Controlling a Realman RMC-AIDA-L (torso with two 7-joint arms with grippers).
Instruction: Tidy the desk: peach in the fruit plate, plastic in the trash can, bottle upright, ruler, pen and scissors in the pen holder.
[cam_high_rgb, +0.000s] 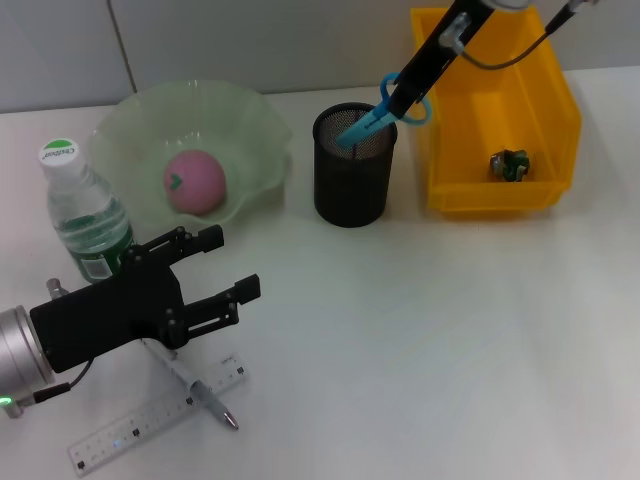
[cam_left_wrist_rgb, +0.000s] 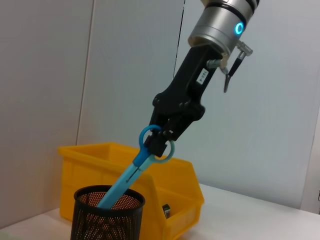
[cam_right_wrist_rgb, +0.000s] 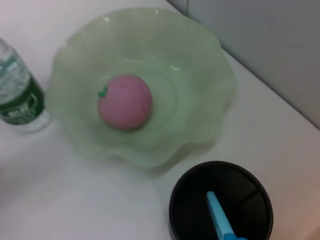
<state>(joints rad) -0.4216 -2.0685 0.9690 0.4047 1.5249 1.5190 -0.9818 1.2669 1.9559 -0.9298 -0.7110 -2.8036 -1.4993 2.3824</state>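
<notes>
**Scissors tipped into pen holder, ruler and pen on desk**

While the left gripper (cam_high_rgb: 222, 270) hovers low at the near left w/ its fingers spread apart and nothing between them, the right one works at the back. Going left to right in the head view: the bottle (cam_high_rgb: 84, 212) stands upright w/ its white cap on, touching nothing, just beside the fruit plate (cam_high_rgb: 255, 130). Near the front edge the clear ruler (cam_high_rgb: 160, 412) lies flat on the desk (cam_high_rgb: 450, 340), and the pen (cam_high_rgb: 195, 388) lies across it at an angle, its upper part hidden under the left gripper's body. The fruit plate is a pale green wavy bowl, and the pink peach (cam_high_rgb: 194, 181) sits inside it, a bit left of centre.

Next comes the black mesh pen holder (cam_high_rgb: 352, 180), upright, between plate and bin. The blue scissors (cam_high_rgb: 372, 122) lean tilted w/ blades down inside the holder and handle loops up above the rim. The right gripper (cam_high_rgb: 404, 92) comes down at a slant from the upper right, fingers clamped on the scissors at the handle end; left wrist view shows one loop ringing the fingertips.

Far right is the yellow trash can (cam_high_rgb: 555, 110), an open bin, w/ a small crumpled bit of plastic (cam_high_rgb: 508, 165) lying on its floor near the front wall
</notes>
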